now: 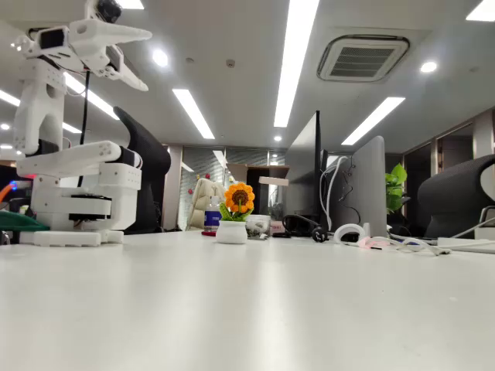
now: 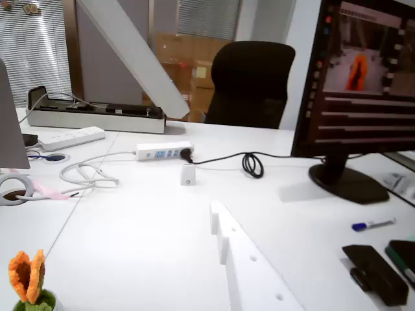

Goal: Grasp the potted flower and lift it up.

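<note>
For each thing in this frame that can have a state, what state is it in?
potted flower: upright on the table, untouched, not lifted.
pincer: raised high, well apart from the flower, holding nothing; jaws spread apart in the wrist view.
monitor: switched on.
power strip: black cable plugged into one end.
blue marker: lying flat on the table.
office chair: unoccupied.
</note>
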Available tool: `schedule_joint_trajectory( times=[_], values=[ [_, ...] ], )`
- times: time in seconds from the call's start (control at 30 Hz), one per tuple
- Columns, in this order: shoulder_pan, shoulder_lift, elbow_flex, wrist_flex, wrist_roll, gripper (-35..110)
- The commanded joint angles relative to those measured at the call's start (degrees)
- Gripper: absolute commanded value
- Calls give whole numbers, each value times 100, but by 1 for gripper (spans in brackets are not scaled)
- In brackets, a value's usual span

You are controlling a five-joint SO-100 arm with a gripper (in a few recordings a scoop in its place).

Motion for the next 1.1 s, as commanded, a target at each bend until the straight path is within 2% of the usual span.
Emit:
schedule_joint_trajectory(
  times=[0.0,1.07],
  values=[
    [79,18,-88,431,-229,76],
    [35,18,-26,527,-114,76]
  ],
)
